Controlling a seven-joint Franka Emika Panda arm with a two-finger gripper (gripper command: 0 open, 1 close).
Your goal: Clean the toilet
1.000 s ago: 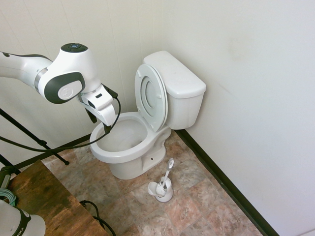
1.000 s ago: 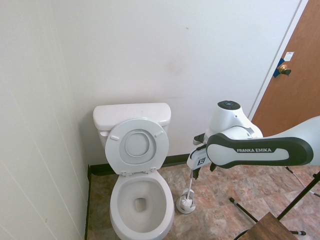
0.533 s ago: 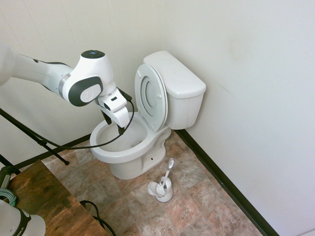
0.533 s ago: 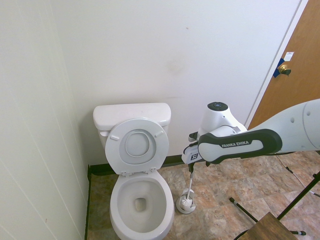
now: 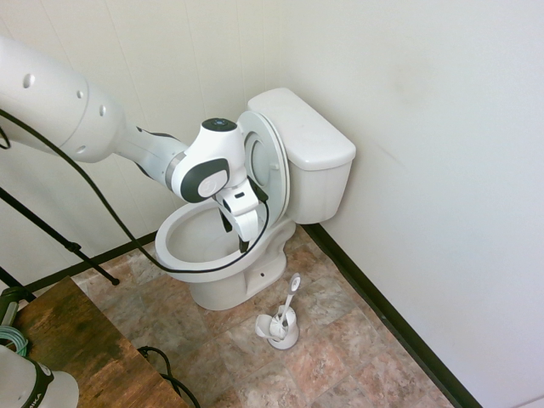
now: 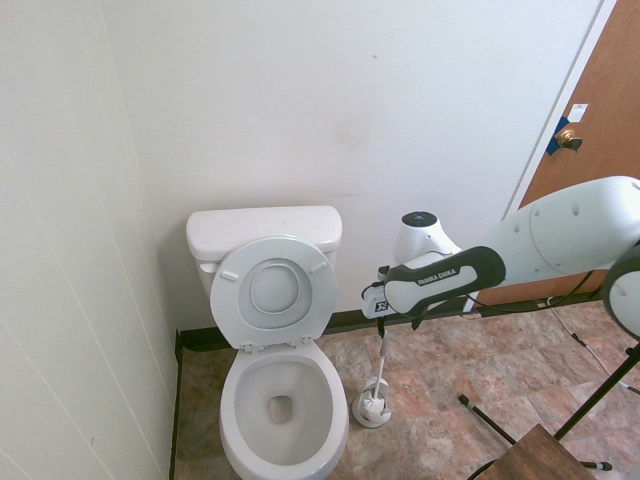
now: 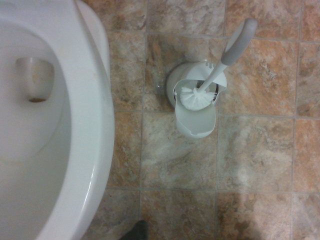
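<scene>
On mottled stone tiles (image 7: pixel 170 165), glossy oval toilet (image 7: pixel 95 125)

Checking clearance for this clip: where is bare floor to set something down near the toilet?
Bare tile lies between the white plastic brush holder and the black baseboard, and in front of the white ceramic toilet toward the wooden table. The strip between bowl and holder is tight.

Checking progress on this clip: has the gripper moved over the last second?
Yes. In the first exterior view the gripper has moved right and down, toward the toilet tank and beside the bowl.
</scene>
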